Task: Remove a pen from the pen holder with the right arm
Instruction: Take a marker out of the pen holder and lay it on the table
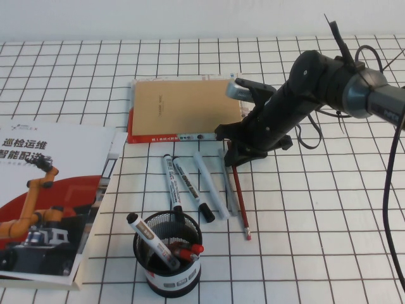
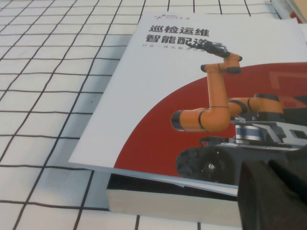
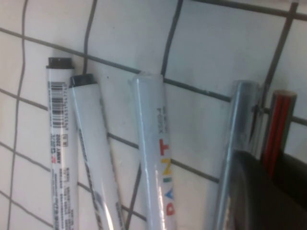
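**Right arm at the row of pens, with the pen holder (image 1: 179,273) as landmark.** I judge the task nearly finished. The right gripper (image 1: 239,155) is down at the table just beyond the pen holder and a little to its right. Its fingers are drawn narrow about the upper end of the red pencil (image 1: 240,202), which already lies flat on the gridded table (image 1: 316,240). The extraction itself looks done, leaving the release and the arm's withdrawal.

Four more items lie beside the pencil, all between the holder and a brown-covered pad (image 1: 183,107): a silver pen (image 1: 228,190), a white paint marker (image 1: 209,183) and two labelled markers (image 1: 171,180). Inside the holder I see a leaning white marker (image 1: 147,235) and red-capped pens (image 1: 186,254).

The left gripper (image 2: 271,191) is parked left of the holder, at the near edge of the book (image 1: 44,190). I cannot tell whether it is open or closed.

**Legible writing.**
- The book cover carries "巡检运维" above a line beginning "智能配"; its last character is partly masked by the printed orange arm, and the smaller line below is unreadable.
- The paint marker shows coloured capitals that I read as "PAINT".
- One labelled marker bears a barcode with fine print too small to read.
- The holder's white base label is also illegible.
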